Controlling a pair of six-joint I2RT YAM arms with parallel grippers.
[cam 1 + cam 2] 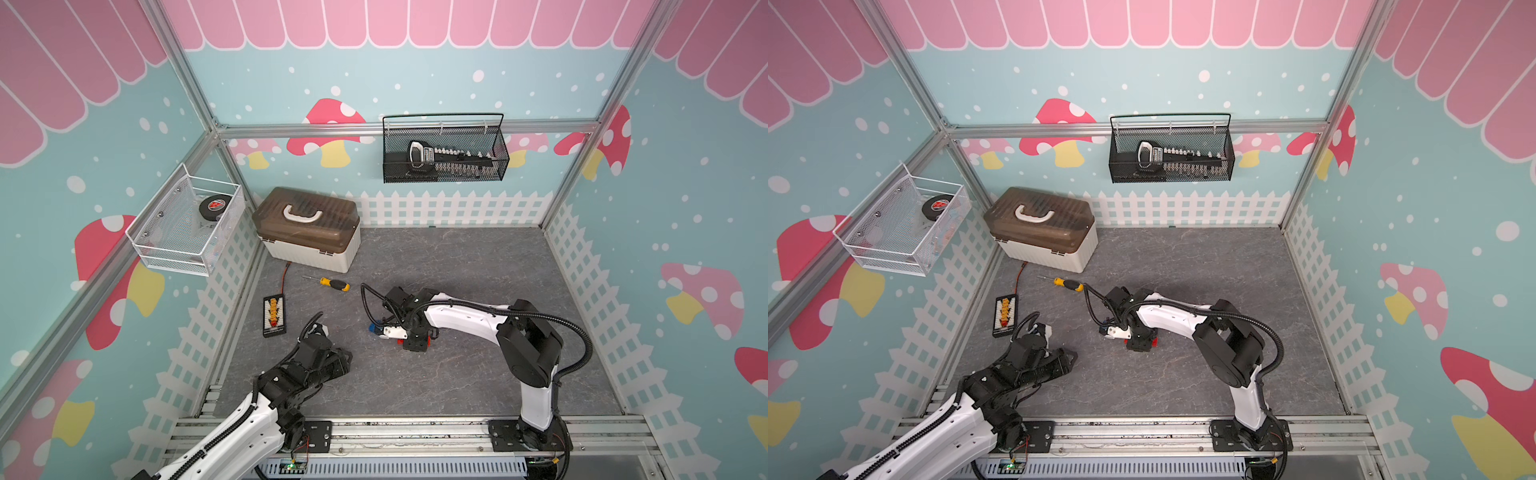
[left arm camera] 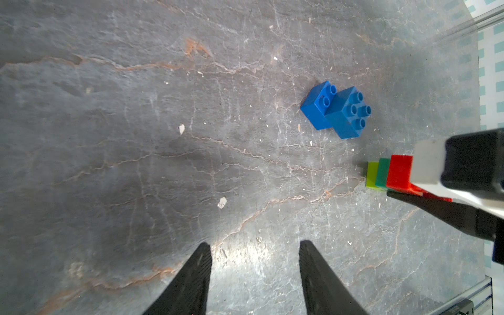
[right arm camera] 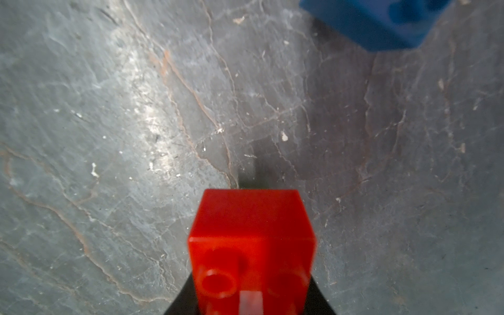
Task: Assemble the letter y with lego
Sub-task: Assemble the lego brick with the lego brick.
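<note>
Two blue bricks (image 2: 335, 109) sit joined in a step on the grey surface (image 2: 136, 136), studs up, clear of everything else. Just beside them the right claw (image 3: 250, 294) is clamped on a red brick (image 2: 399, 171), which heads a small stack with a dark-green brick (image 2: 383, 173) and a lime brick (image 2: 371, 174) at the end nearest the blue pair. A sliver of more red shows under that claw, and I cannot tell whether it is a second brick. The left claw (image 2: 253, 242) hangs well back from the blue pair with its jaws parted and nothing between them. These pieces should be very light, hard and stiff, with smooth, slightly slippery walls. They are unlikely to break, but the press-fit joints could pop apart under a sideways twist. The best hold is probably across two flat opposite walls, low on the brick and away from the studs. For the blue pair, a grip spanning the seam would help keep the two from hinging. No lettering can be read on any brick. The screwdriver (image 1: 332, 284) shows no legible mark. The roll of tape (image 1: 212, 205) in the white basket (image 1: 166, 262) carries a red logo, and the tool (image 1: 428, 158) in the black basket (image 1: 444, 176) has a label; both are too small to read.
</note>
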